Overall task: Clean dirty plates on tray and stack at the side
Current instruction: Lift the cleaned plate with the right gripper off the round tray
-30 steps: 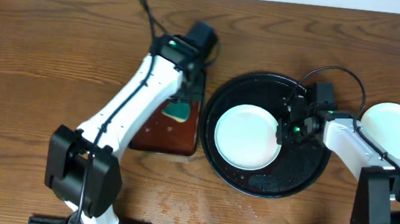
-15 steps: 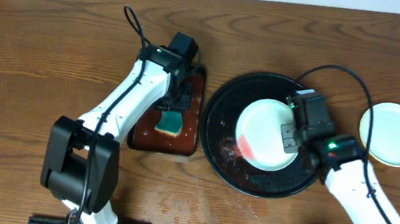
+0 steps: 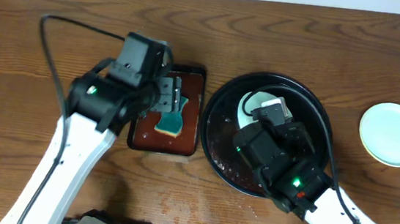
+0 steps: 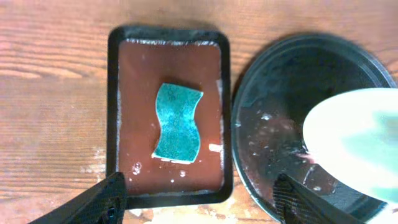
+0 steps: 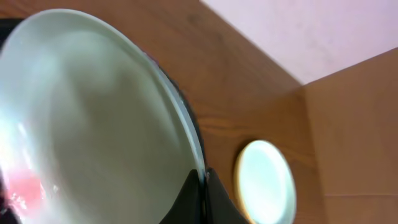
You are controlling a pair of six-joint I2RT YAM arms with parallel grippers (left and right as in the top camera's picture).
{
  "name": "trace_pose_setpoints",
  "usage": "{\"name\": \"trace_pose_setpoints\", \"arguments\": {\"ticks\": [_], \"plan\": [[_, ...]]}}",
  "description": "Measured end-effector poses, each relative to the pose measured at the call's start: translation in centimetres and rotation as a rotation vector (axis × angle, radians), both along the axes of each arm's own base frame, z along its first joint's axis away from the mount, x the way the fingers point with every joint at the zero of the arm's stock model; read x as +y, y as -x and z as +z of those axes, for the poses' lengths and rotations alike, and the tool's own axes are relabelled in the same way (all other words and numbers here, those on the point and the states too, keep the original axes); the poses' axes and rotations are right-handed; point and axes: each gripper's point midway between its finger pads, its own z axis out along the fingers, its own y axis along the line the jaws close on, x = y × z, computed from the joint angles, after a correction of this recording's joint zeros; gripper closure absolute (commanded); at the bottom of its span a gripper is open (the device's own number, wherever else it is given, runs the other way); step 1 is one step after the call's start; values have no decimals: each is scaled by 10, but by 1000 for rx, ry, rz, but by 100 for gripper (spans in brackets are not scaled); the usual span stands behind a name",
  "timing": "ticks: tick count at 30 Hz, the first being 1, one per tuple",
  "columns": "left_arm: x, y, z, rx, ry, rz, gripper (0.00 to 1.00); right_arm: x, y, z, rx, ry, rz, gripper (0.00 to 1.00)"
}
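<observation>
- Looks about midway through, maybe a bit past (hard to call for sure).
- Got the right gripper (image 5: 199, 186) pinched tight on the rim of a white plate (image 5: 93, 112), tipped up on edge above the 12 o'clock part of the black tray (image 3: 211, 146).
- Red glow showing low on that plate's face in the wrist view, just light, so clean by the look of it.
- Got the left gripper (image 4: 199, 198) spread wide and holding nothing, hanging over the sponge (image 4: 177, 122), which lies flat in the brown tray (image 4: 134, 93) at 9 o'clock of the black one.
- Already parked on the table (image 3: 48, 9) at 3 o'clock, well clear of the black tray: a pale plate (image 3: 393, 134), no smears visible. Can't tell whether one plate or two stacked there.
- No other plate spotted on the black tray, just wet specks and reddish streaks, though partly hidden by the right arm.
- Left to do, probably: set the held plate on the pile at the side.
</observation>
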Motion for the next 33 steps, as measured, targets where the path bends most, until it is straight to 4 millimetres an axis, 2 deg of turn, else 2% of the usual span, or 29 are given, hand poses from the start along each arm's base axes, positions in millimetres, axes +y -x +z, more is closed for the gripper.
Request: {"name": "trace_pose_setpoints", "arguments": {"ticks": [5, 10, 16, 33], "plan": [[4, 9, 21, -64, 25, 0, 17, 8, -3, 17, -90, 29, 7, 99], [4, 10, 21, -65, 26, 0, 16, 22, -6, 37, -169, 74, 50, 99], [4, 10, 21, -64, 25, 0, 16, 36, 0, 54, -213, 197, 110, 99], [4, 10, 21, -64, 25, 0, 16, 35, 5, 63, -241, 270, 102, 99]]}}
